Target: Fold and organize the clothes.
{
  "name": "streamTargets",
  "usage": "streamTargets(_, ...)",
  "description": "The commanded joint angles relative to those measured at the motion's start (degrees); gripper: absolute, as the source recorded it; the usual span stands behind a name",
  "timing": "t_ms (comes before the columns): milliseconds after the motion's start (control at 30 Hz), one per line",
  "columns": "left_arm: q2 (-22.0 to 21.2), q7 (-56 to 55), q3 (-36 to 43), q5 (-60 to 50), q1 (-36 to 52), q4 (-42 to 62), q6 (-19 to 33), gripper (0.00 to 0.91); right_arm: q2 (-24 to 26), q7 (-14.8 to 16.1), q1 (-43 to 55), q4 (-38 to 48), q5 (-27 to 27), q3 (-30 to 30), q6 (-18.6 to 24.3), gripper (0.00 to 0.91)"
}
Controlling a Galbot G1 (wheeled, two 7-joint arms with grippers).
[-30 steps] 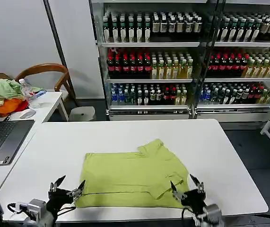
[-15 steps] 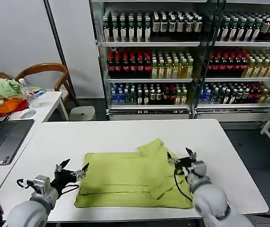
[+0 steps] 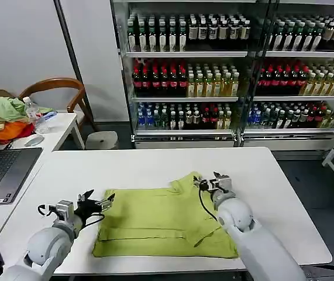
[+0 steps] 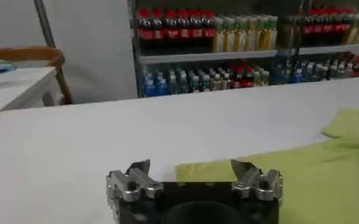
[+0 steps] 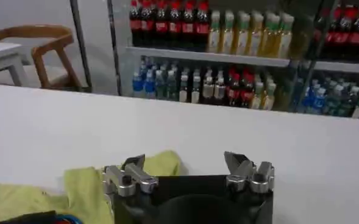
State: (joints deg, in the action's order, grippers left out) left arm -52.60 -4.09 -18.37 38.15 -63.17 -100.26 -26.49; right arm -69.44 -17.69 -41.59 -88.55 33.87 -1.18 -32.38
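The lime yellow-green T-shirt (image 3: 161, 219) lies partly folded on the white table (image 3: 155, 170), one sleeve sticking up at its far right corner. My left gripper (image 3: 96, 202) hovers open at the shirt's far left corner, fingers spread with nothing between them. In the left wrist view that gripper (image 4: 191, 170) stands over the shirt's edge (image 4: 289, 176). Over the sleeve at the far right corner my right gripper (image 3: 211, 180) is open too. The right wrist view shows its gripper (image 5: 185, 163) wide apart just beyond the sleeve tip (image 5: 161, 164).
A side table on the left holds a laptop (image 3: 3, 175), a mouse, a water bottle and a heap of garments (image 3: 3, 120). A wooden chair (image 3: 55, 93) stands behind it. Glass-fronted drink coolers (image 3: 225, 70) line the back wall.
Both arms have swung forward from the table's near edge to the shirt's far corners, the right reaching the sleeve and the left reaching the far left corner. The shirt has not moved.
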Motion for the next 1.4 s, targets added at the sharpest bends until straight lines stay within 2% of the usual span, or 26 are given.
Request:
streamTargets(33, -0.7, 0.45, 3.4, 0.68, 5.65, 6.48, -0.21, 0.907, -5.04, 1.23, 5.14, 9.66, 1.08, 1.64, 0.85, 0.907)
streamTargets(267, -1.01, 1.01, 3.85, 0.65, 7.03, 8.15, -0.35, 0.907, -6.2, -0.29, 5.78, 11.69, 0.91, 1.48, 0.76, 0.907)
streamTargets(800, -2.13, 1.07, 3.78, -0.05, 7.18, 9.23, 0.06, 0.907, -7.76, -0.26, 6.58, 14.27, 0.92, 1.62, 0.22, 0.907)
streamTargets(833, -2.14, 1.08, 3.8, -0.08, 7.22, 9.32, 0.02, 0.907, -7.76, -0.67, 6.5, 14.07, 1.04, 1.63, 0.05, 0.615)
streamTargets(867, -2.15, 1.12, 3.85, -0.29, 7.26, 9.55, 0.05, 0.907, -7.78, -0.77, 6.43, 13.93, 1.13, 1.59, 0.04, 0.383)
streamTargets(900, -2.12, 1.09, 3.94, -0.32, 7.27, 9.68, 0.02, 0.907, -7.78, -0.71, 6.39, 13.87, 1.13, 1.55, 0.07, 0.06)
streamTargets(933, -2.09, 1.1, 3.94, -0.31, 7.3, 9.8, -0.1, 0.222, -7.76, -0.73, 6.34, 13.82, 1.14, 1.52, 0.07, 0.0)
streamTargets(967, -2.06, 1.14, 3.94, -0.28, 7.33, 9.92, -0.21, 0.081, -7.73, -0.8, 6.32, 13.81, 1.19, 1.56, -0.04, 0.0)
streamTargets(1033, -2.01, 1.26, 3.94, -0.13, 7.34, 10.02, -0.32, 0.04, -7.69, -0.81, 6.25, 13.71, 1.37, 1.59, -0.21, 0.0)
streamTargets(1400, -2.29, 2.23, 4.29, 1.0, 5.77, 7.17, -0.34, 0.04, -7.54, -0.78, 5.97, 12.93, 1.69, 1.75, -0.6, 0.0)
